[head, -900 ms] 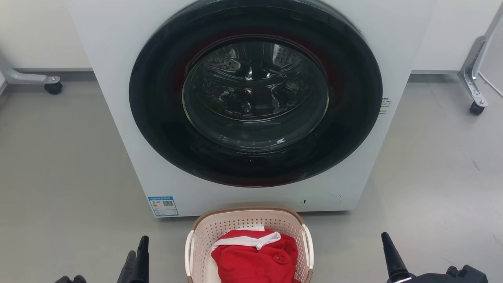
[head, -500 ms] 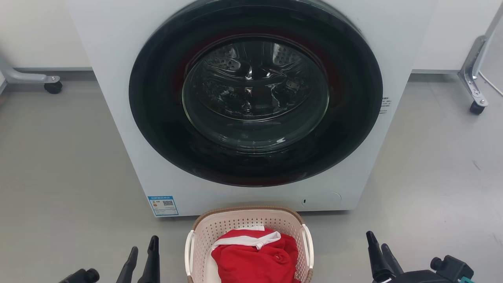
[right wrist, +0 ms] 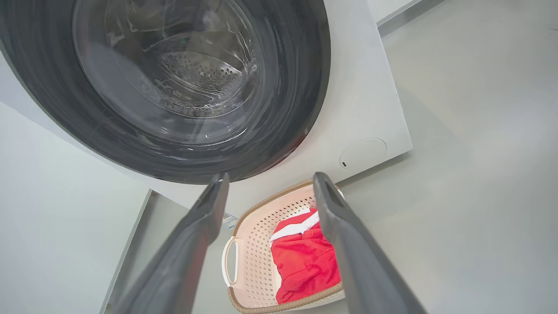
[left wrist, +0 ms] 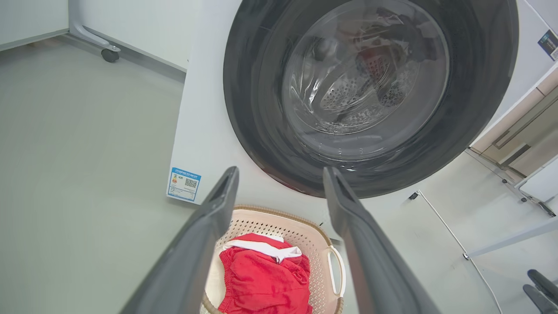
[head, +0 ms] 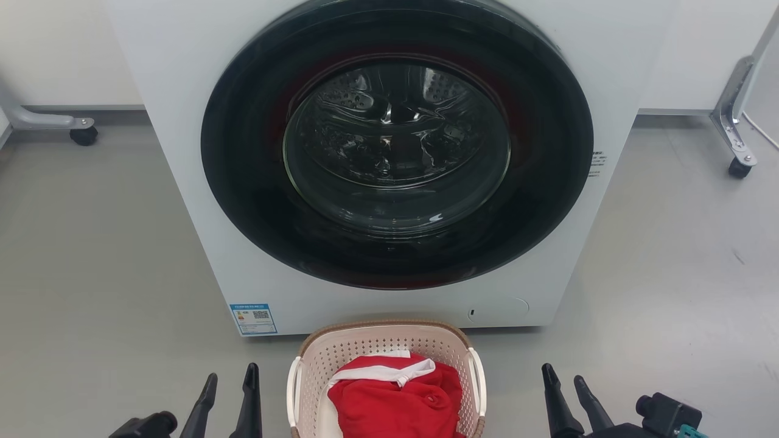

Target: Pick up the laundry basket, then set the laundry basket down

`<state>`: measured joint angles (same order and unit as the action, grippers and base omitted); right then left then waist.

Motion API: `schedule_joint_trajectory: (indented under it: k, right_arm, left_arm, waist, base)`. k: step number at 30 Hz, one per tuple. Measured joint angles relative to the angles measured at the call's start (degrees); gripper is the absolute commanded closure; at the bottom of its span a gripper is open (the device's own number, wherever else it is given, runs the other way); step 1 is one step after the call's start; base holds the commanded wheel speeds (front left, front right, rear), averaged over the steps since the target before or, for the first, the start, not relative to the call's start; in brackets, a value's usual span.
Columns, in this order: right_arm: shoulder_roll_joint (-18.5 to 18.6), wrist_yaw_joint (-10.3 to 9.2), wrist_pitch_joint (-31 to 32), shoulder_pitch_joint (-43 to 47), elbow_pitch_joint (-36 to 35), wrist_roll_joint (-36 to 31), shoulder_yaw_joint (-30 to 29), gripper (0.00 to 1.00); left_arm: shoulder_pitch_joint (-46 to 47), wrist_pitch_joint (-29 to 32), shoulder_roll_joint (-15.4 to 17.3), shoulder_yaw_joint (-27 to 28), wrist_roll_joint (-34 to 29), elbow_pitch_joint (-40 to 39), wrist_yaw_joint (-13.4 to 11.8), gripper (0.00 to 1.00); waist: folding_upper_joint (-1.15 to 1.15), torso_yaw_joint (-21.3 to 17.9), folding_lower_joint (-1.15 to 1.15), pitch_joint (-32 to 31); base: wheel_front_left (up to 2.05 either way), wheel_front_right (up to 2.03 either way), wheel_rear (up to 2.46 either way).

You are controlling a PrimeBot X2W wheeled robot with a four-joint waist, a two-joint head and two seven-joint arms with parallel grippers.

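The laundry basket (head: 365,348) sits on the grey floor (head: 91,274) just in front of the washer (head: 182,152), with red clothes (head: 395,407) inside. The left gripper (head: 230,372) stands near its left handle (head: 293,383) and the right gripper (head: 562,373) somewhat farther from its right handle (head: 479,380), both with fingers spread apart, empty and clear of the basket. This looks like the approach before the pick-up. Each gripper would next need to come inward and close on its handle evenly, so the basket lifts level.
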<state>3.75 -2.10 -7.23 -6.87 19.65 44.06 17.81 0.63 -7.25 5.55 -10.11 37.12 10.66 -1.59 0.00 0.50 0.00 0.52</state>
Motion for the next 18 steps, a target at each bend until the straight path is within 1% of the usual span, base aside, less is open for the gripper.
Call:
schedule_joint_trajectory:
  k: [2,5,6,7,9,14,18]
  right_arm:
    - [0.0,-0.45,-0.3,-0.2,0.0,-1.6,0.7,0.00]
    - [0.0,-0.59,-1.0,-0.8,0.1,-3.9,1.6,0.00]
    - [0.0,-0.59,-1.0,-0.8,0.1,-3.9,1.6,0.00]
    - [0.0,-1.00,-1.4,-0.9,0.2,-5.4,2.2,0.00]
    - [0.0,-1.16,-1.6,-0.9,0.2,-5.9,2.5,0.00]
    - [0.0,-1.96,-2.5,-0.9,0.2,-9.7,4.1,0.00]
    - [0.1,-2.32,-3.5,-1.1,0.2,-12.8,5.3,0.00]
  left_arm:
    - [0.0,-0.3,0.1,-0.4,-2.1,-0.2,-0.4,0.00]
    - [-0.2,-1.0,0.2,-1.1,-4.6,-0.5,-0.6,0.00]
    - [-0.2,-1.0,0.2,-1.1,-4.6,-0.5,-0.6,0.00]
    - [-0.4,-1.4,0.2,-1.5,-6.5,-0.7,-1.0,0.00]
    - [-0.6,-1.5,0.2,-1.6,-7.1,-0.8,-1.0,0.00]
    - [-1.0,-2.6,0.4,-2.5,-11.5,-1.4,-1.6,0.00]
    - [-1.0,-3.5,0.4,-3.2,-14.9,-1.8,-2.5,0.00]
  waist:
    - [0.00,0.0,0.00,0.0]
    - [0.00,0.0,0.00,0.0]
    - [0.00,0.0,0.00,0.0]
    - [0.00,0.0,0.00,0.0]
    - [0.00,0.0,0.00,0.0]
    - [0.00,0.0,0.00,0.0]
    - [0.00,0.0,0.00,0.0]
  base:
    - [0.00,0.00,0.00]
    - [0.00,0.00,0.00]
    - [0.00,0.00,0.00]
    - [0.00,0.00,0.00]
    - [0.00,0.00,0.00]
    - [0.00,0.00,0.00]
    - [0.00,0.00,0.00]
